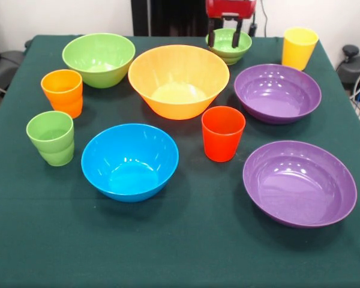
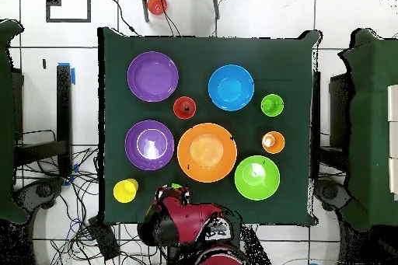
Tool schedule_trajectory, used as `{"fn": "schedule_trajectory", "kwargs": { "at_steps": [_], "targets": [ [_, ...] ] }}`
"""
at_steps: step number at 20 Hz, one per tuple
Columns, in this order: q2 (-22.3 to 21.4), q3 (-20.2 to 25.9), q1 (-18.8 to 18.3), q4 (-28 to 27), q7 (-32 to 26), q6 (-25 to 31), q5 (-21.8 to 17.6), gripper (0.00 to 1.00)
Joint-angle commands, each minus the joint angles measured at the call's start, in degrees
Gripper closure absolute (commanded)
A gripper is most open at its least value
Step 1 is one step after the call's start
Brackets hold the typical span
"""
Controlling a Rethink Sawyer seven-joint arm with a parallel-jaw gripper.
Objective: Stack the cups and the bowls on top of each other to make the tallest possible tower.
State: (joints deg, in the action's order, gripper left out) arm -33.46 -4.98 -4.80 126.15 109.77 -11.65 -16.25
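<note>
Glossy red wrist housing (image 1: 230,8) at twelve o'clock in the front view, boxy, with a darker recessed band along its lower edge. Beneath it, two slim black gripper fingers (image 1: 211,35), straight, parallel and matte, apart with a clear gap between. From overhead at six o'clock, a bulky rounded red arm body (image 2: 190,227) with black joint sections and a pale grey patch on the upper shell. Black tips of the gripper (image 2: 172,193) at its upper-left end.

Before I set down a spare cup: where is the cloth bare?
The widest bare strip runs along the cloth's edge beside the blue bowl and the nearer purple bowl. It is crowded around the orange bowl and red cup.
</note>
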Motion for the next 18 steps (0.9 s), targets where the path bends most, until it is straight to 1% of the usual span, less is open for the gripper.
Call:
{"fn": "schedule_trajectory", "kwargs": {
  "at_steps": [1,3,4,6,11,12,14,15,16,18],
  "targets": [
    [-0.5,6.7,0.5,-0.9,4.2,5.5,-2.2,0.0],
    [-2.0,6.9,0.8,-0.3,4.2,6.7,-1.9,0.0],
    [-2.8,7.1,0.3,0.2,4.0,7.4,-2.1,0.0],
    [-2.6,7.2,-0.4,0.4,4.0,7.1,-2.5,0.0],
    [-0.3,5.9,-2.4,-0.7,2.8,6.1,-4.4,0.0],
    [0.8,4.7,-1.9,-1.3,2.5,5.0,-5.1,0.0],
    [2.2,3.7,-2.1,-1.9,2.2,4.0,-6.0,0.0],
    [2.5,3.8,-2.6,-2.0,2.1,3.8,-6.6,0.0],
    [2.9,4.9,-4.5,-2.3,1.8,3.3,-8.0,0.0],
    [2.7,6.2,-6.8,-2.1,1.5,3.7,-9.7,0.0]
  ]
}}
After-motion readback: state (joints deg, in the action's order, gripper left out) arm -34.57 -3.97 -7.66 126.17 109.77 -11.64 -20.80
